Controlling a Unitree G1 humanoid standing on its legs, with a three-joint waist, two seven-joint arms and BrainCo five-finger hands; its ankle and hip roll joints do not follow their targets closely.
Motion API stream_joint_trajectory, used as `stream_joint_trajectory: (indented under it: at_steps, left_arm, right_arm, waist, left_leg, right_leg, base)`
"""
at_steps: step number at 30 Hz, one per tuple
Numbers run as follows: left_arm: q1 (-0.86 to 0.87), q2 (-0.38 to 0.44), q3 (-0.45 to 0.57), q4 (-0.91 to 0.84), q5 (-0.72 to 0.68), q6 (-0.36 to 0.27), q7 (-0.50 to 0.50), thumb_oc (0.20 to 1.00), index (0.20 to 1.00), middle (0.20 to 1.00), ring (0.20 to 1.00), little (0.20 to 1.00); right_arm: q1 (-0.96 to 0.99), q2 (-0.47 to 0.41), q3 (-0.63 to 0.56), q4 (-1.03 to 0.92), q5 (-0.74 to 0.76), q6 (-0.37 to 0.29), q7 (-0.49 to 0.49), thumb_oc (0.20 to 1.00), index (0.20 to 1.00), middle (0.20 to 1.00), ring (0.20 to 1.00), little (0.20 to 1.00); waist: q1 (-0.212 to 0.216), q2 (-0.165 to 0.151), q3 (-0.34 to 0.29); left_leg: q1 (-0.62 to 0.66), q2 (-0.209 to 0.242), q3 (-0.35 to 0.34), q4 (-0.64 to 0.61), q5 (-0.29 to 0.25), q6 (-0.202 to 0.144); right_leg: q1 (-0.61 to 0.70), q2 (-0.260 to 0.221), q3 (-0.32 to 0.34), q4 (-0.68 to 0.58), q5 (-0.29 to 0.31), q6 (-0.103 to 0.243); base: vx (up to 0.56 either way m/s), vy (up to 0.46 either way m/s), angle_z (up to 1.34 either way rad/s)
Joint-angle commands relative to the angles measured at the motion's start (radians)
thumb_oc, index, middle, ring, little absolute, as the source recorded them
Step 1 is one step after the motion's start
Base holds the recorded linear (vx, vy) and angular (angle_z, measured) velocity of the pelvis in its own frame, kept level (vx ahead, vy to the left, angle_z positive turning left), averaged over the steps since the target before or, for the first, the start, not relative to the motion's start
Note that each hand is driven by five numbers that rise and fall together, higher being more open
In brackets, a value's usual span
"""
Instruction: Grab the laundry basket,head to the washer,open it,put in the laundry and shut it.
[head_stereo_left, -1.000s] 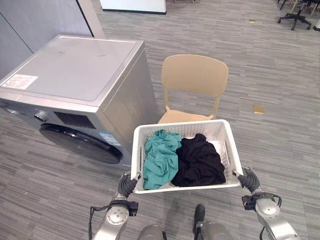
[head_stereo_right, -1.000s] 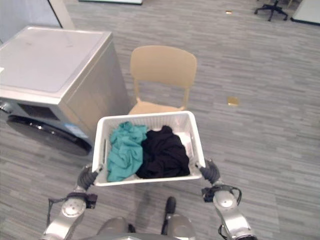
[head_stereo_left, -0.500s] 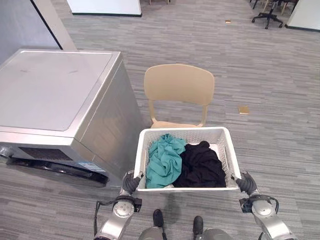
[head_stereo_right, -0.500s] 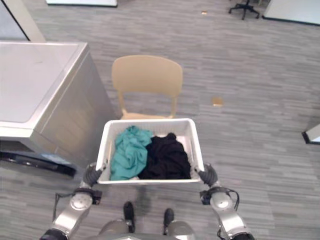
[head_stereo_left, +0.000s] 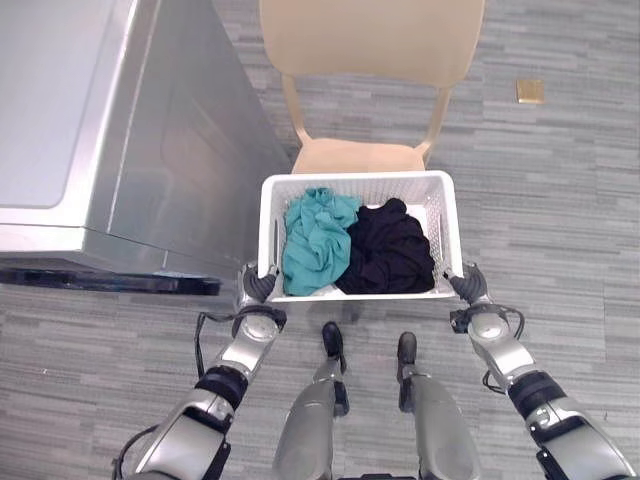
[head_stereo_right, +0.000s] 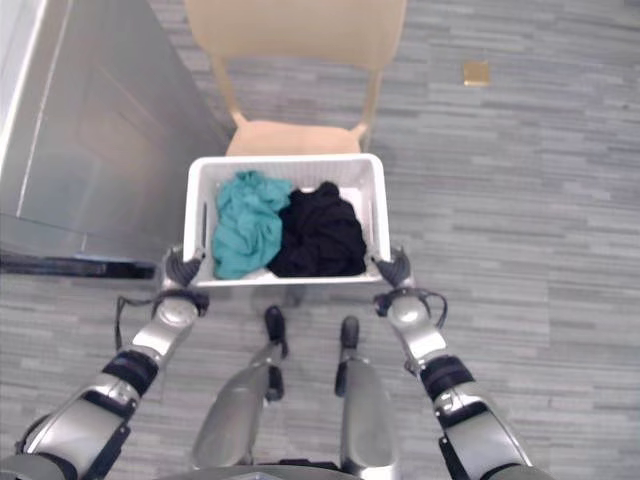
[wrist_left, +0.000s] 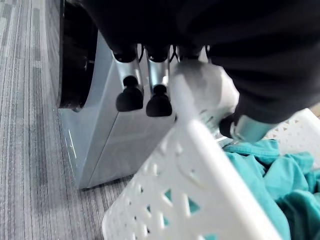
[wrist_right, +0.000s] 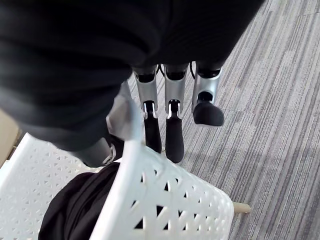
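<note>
I hold a white perforated laundry basket (head_stereo_left: 448, 226) between both hands, close in front of me. Inside, a teal garment (head_stereo_left: 314, 241) lies on its left side and a black one (head_stereo_left: 389, 251) on its right. My left hand (head_stereo_left: 257, 288) is shut on the basket's left rim (wrist_left: 199, 161), fingers (wrist_left: 146, 99) outside the wall and thumb inside. At the other side my right hand (head_stereo_left: 463, 286) grips the right rim (wrist_right: 131, 176) the same way, its fingers (wrist_right: 169, 126) down the outside. The silver washer (head_stereo_left: 160, 130) stands to my left, its dark door (wrist_left: 75, 55) on the front face.
A beige chair (head_stereo_left: 372, 38) stands just beyond the basket, its seat (head_stereo_left: 355, 156) touching or under the basket's far edge. The washer's side panel runs close along the basket's left. Grey striped carpet (head_stereo_left: 560, 200) lies open to the right, with a small tan square (head_stereo_left: 530, 91) on it.
The whole picture has shifted: the camera now looks more steeply down. Both hands still hold the basket, which now sits nearer the chair seat and beside the washer.
</note>
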Motion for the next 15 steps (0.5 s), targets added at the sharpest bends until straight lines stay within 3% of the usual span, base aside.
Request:
stream_joint_trajectory:
  at_steps: [1,15]
  left_arm:
    - [-0.094,-0.045,-0.038,-0.015,-0.001,-0.090,0.045,1.000,1.000,1.000,1.000,1.000]
    - [0.078,-0.033,0.048,-0.205,-0.016,-0.119,0.050,1.000,1.000,1.000,1.000,1.000]
  right_arm:
    - [-0.047,0.090,0.088,-0.074,0.053,-0.114,-0.004,1.000,1.000,1.000,1.000,1.000]
    - [0.108,0.063,0.031,-0.164,0.025,-0.120,0.003,1.000,1.000,1.000,1.000,1.000]
  waist:
    - [-0.004,-0.035,-0.041]
    - [-0.005,-0.043,-0.052]
  left_leg:
    - [-0.035,0.023,-0.038,0.190,-0.179,-0.055]
    - [0.014,0.021,-0.035,0.173,-0.191,-0.056]
  right_leg:
    - [0.042,-0.048,0.003,-0.124,0.006,0.067]
    - [0.078,-0.052,-0.002,-0.148,0.024,0.070]
  base:
    - [0.00,0.000,0.00]
    - [0.01,0.002,0.02]
